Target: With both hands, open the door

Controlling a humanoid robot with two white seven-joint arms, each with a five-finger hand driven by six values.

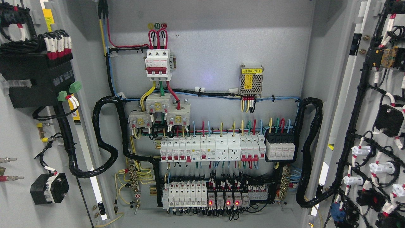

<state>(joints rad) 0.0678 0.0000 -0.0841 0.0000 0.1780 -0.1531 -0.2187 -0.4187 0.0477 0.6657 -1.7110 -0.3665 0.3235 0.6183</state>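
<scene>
Both doors, left door [19, 133] and right door [373, 126], are standing swung wide, exposing the cabinet [205, 47]. No hand is showing, so grip state and door direction relative to either hand cannot be told.

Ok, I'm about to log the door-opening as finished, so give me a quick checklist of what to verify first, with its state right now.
1. Left door swung open, inner side showing: ok.
2. Right door swung open, inner side showing: ok.
3. Cabinet interior in plain view: ok.
4. Both robot hands off the doors: cannot tell, neither is in view.
5. Black cable bundle to the left door hanging slack: ok.
6. Relay row with red lights on, so treat the panel as live: ok.
</scene>
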